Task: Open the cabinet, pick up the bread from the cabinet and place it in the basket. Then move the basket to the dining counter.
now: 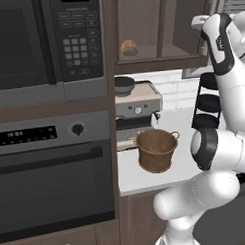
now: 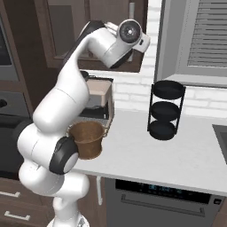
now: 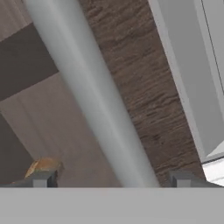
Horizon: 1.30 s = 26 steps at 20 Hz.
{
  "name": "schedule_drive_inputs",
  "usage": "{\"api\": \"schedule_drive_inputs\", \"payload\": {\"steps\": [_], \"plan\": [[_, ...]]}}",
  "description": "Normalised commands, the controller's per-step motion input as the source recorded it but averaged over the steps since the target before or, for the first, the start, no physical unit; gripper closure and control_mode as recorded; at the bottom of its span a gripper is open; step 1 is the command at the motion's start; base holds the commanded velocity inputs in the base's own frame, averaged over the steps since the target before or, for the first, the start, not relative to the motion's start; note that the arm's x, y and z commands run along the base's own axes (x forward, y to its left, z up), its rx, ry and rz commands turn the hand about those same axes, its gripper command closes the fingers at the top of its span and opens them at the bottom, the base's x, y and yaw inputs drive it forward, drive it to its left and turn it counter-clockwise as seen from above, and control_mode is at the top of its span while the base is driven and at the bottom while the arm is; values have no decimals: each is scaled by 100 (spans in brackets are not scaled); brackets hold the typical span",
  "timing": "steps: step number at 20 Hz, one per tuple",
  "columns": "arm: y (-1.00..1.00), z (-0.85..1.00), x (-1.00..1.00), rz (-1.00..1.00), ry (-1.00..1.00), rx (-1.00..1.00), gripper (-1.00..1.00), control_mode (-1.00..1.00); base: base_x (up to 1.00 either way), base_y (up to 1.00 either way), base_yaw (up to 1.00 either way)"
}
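The cabinet (image 1: 161,28) is a dark wooden wall unit whose glass-panelled door stands shut. In the hand view its long silver bar handle (image 3: 94,96) runs diagonally, right between my two fingertips. My gripper (image 3: 113,179) is open, with one tip on each side of the handle. The bread (image 1: 129,47), a small golden-brown bun, lies on the cabinet shelf behind the glass, and the bread (image 3: 43,166) also peeks out by my left fingertip. Below on the white counter (image 2: 177,155) stands the copper-coloured basket (image 1: 156,149), upright beside the arm, also seen as the basket (image 2: 88,139).
A black microwave (image 1: 41,42) and an oven (image 1: 51,182) fill the wall at left. A coffee machine (image 1: 136,106) stands behind the basket. A black tiered stand (image 2: 166,111) sits by the window (image 2: 199,40). A dishwasher front (image 2: 164,199) lies under the counter.
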Motion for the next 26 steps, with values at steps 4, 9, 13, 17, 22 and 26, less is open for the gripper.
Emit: {"api": "schedule_drive_inputs", "payload": {"steps": [4,9,13,17,22,26], "plan": [[16,0,22,3,-13,0,100,-100,0,0,0],[39,0,16,0,-10,0,100,-100,0,0,0],[22,8,3,0,-9,0,100,-100,0,0,0],[17,20,-66,0,-1,0,100,-100,0,0,0],[5,33,-99,0,0,0,100,-100,0,0,0],[0,58,-100,0,0,0,100,-100,0,0,0]]}}
